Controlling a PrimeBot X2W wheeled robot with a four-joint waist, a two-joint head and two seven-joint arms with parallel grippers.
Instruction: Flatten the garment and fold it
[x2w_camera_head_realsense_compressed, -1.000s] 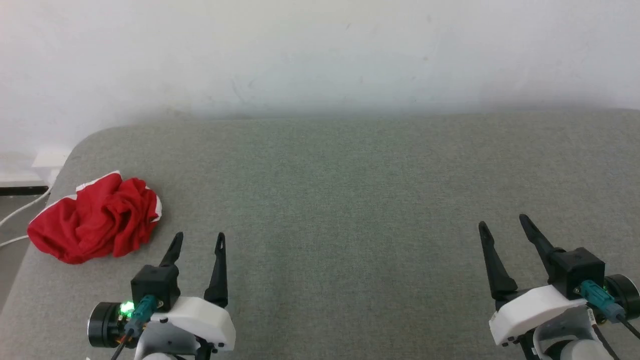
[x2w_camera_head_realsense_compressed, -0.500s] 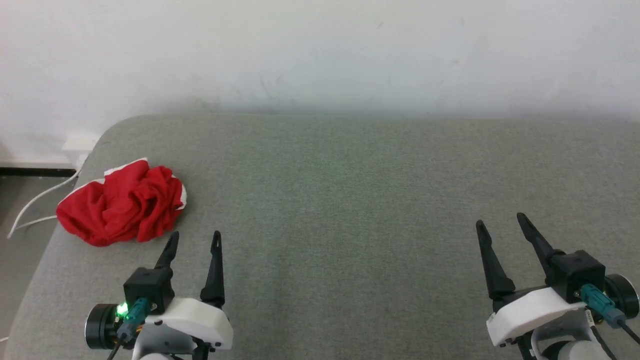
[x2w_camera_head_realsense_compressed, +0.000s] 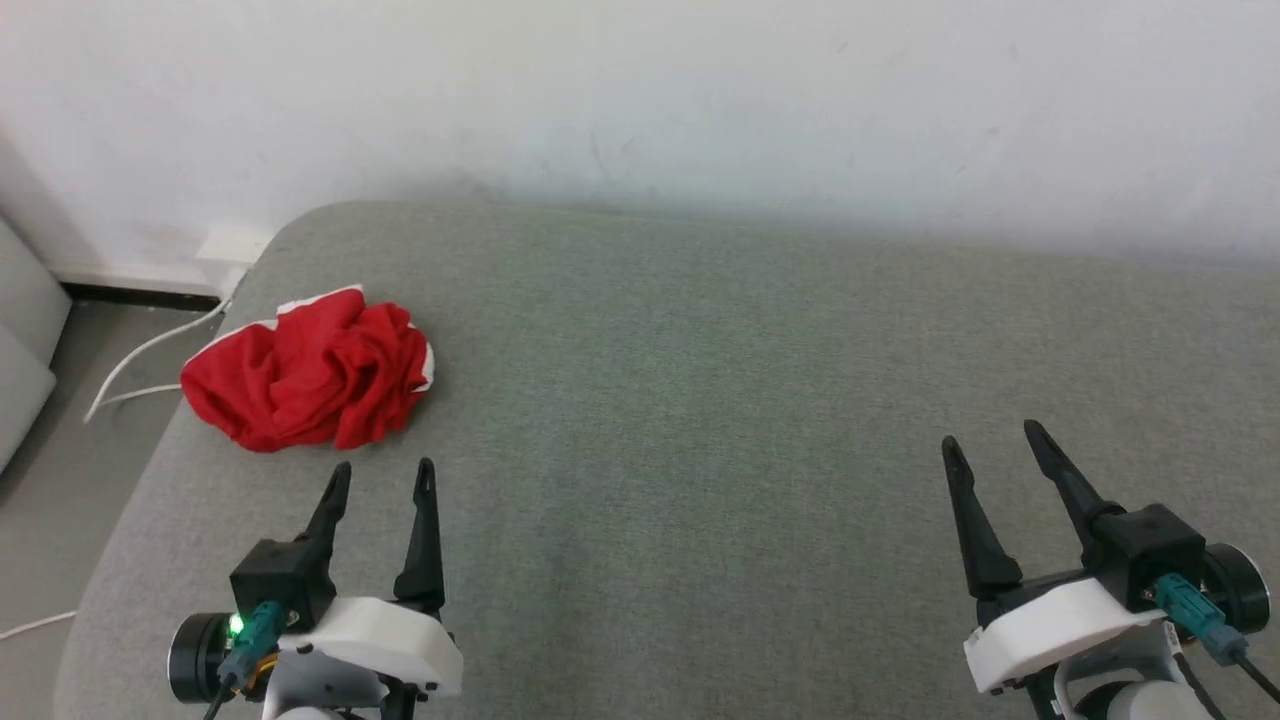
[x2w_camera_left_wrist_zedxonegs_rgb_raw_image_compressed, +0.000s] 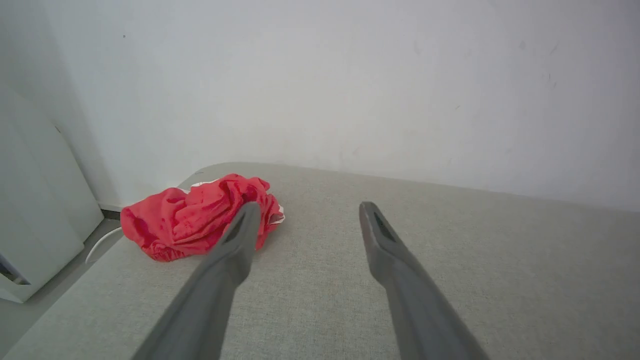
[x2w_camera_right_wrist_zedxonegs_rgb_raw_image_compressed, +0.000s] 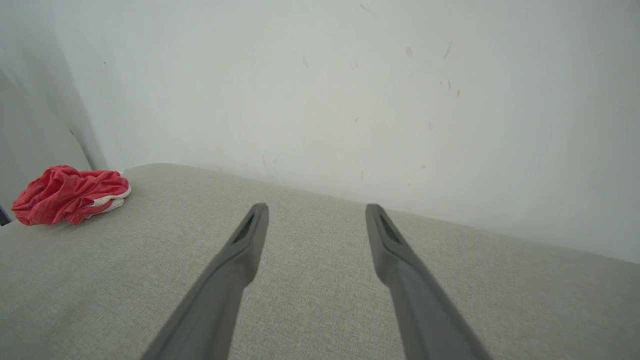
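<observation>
The garment (x2w_camera_head_realsense_compressed: 310, 370) is a crumpled bright red heap with white trim, lying near the far left corner of the grey padded surface (x2w_camera_head_realsense_compressed: 700, 420). My left gripper (x2w_camera_head_realsense_compressed: 385, 472) stands open just short of it, fingers apart with nothing between them. In the left wrist view the garment (x2w_camera_left_wrist_zedxonegs_rgb_raw_image_compressed: 195, 216) lies ahead and left of the left gripper (x2w_camera_left_wrist_zedxonegs_rgb_raw_image_compressed: 310, 207). My right gripper (x2w_camera_head_realsense_compressed: 990, 436) stands open and empty far to the right. The right wrist view has the garment (x2w_camera_right_wrist_zedxonegs_rgb_raw_image_compressed: 67, 194) at its far left, with the right gripper (x2w_camera_right_wrist_zedxonegs_rgb_raw_image_compressed: 316, 207) over bare fabric.
A white wall (x2w_camera_head_realsense_compressed: 640, 100) runs behind the surface. At the left, a white cable (x2w_camera_head_realsense_compressed: 140, 360) trails over the floor from a wall socket (x2w_camera_head_realsense_compressed: 235, 246), and a pale grey panel (x2w_camera_head_realsense_compressed: 25, 350) stands at the edge. The surface's left edge is rounded.
The head camera has turned left, so the whole picture has slid right and the garment now sits closer to the middle. Both grippers stay open in the same pose.
</observation>
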